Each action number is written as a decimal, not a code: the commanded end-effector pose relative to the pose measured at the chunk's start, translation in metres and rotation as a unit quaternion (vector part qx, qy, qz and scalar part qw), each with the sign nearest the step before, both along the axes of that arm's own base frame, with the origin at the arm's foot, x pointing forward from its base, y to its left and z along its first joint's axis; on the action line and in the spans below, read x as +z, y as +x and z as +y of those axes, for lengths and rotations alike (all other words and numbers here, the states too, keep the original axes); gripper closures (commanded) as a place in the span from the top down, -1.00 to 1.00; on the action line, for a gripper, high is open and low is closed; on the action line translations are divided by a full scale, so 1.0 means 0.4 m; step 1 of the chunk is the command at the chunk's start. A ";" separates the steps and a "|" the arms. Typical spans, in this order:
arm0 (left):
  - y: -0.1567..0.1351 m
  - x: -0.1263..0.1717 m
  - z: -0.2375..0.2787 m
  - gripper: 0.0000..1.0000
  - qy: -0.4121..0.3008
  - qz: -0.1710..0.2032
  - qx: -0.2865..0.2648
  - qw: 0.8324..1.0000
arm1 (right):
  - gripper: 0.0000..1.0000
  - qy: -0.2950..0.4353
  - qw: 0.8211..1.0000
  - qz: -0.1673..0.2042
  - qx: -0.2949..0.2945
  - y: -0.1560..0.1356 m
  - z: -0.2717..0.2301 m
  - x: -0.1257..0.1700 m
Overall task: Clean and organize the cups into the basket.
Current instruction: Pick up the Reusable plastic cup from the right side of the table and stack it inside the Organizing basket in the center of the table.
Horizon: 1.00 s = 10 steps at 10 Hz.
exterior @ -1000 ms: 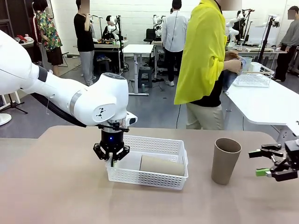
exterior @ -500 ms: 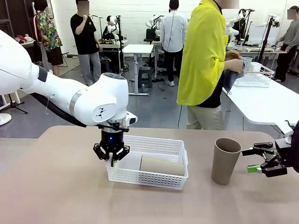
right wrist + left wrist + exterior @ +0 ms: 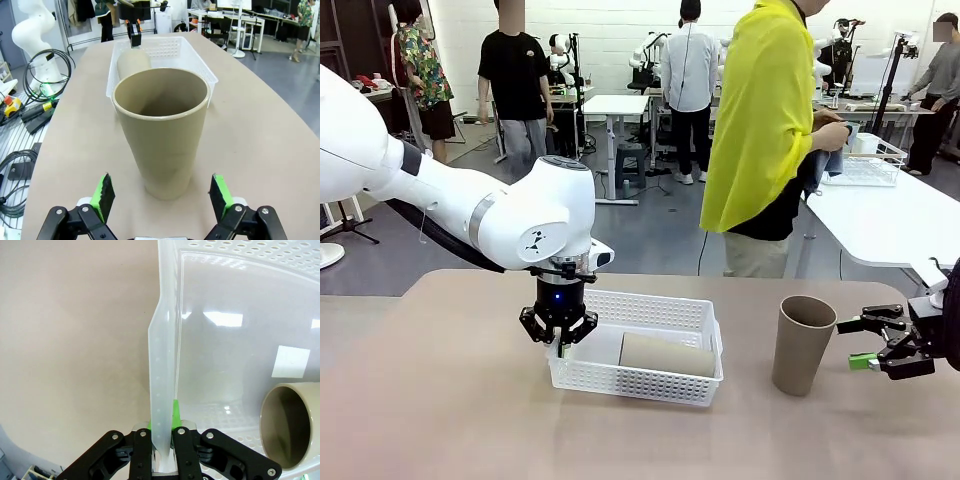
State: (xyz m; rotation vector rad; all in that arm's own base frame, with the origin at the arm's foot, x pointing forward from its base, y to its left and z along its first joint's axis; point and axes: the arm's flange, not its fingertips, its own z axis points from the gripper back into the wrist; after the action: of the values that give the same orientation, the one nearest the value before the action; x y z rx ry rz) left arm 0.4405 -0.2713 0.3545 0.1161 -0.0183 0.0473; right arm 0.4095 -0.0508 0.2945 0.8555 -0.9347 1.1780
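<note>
The white mesh basket (image 3: pixel 632 381) sits mid-table with my left gripper (image 3: pixel 559 338) shut on its left rim. In the left wrist view the gripper (image 3: pixel 163 440) pinches the basket's thin wall (image 3: pixel 163 340). One tan cup (image 3: pixel 666 354) lies on its side inside the basket, its open mouth (image 3: pixel 286 426) towards that camera. A second tan cup (image 3: pixel 802 344) stands upright to the right of the basket. My right gripper (image 3: pixel 871 343) is open just right of it. In the right wrist view the upright cup (image 3: pixel 161 125) stands just ahead of the gripper's (image 3: pixel 162 196) spread fingers, apart from the pads.
A person in a yellow top (image 3: pixel 760 120) stands at the far side, turned to a white side table (image 3: pixel 890 215), hands on something bluish. A white wire basket (image 3: pixel 865 165) stands on that table. Bare tabletop (image 3: pixel 440 400) lies left of and in front of the basket.
My right gripper moved left toward the upright cup, then held still. The left gripper, basket and cups have not moved. The person turned further toward the side table.
</note>
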 end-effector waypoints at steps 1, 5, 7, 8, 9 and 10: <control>-0.003 -0.009 0.007 -1.00 0.004 0.004 -0.003 1.000 | 1.00 -0.011 1.000 0.007 0.012 0.013 0.033 -0.029; -0.003 -0.009 0.007 -1.00 0.004 0.004 -0.003 1.000 | 1.00 -0.003 1.000 0.011 0.017 0.036 0.063 -0.049; -0.003 -0.009 0.007 -1.00 0.004 0.004 -0.003 1.000 | 1.00 -0.004 1.000 0.014 0.016 0.053 0.076 -0.075; -0.003 -0.009 0.007 -1.00 0.004 0.004 -0.003 1.000 | 1.00 0.000 1.000 0.019 0.020 0.065 0.082 -0.088; -0.003 -0.009 0.007 -1.00 0.004 0.004 -0.003 1.000 | 1.00 0.002 0.999 0.022 0.024 0.077 0.089 -0.102; -0.003 -0.009 0.007 -1.00 0.004 0.004 -0.003 1.000 | 1.00 0.008 0.999 0.028 0.026 0.090 0.099 -0.116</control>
State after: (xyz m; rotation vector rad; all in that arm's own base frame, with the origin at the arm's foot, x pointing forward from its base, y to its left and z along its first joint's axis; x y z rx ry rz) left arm 0.4405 -0.2713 0.3545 0.1161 -0.0183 0.0474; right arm 0.4336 -0.0204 0.2564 0.9254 -0.8518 1.2038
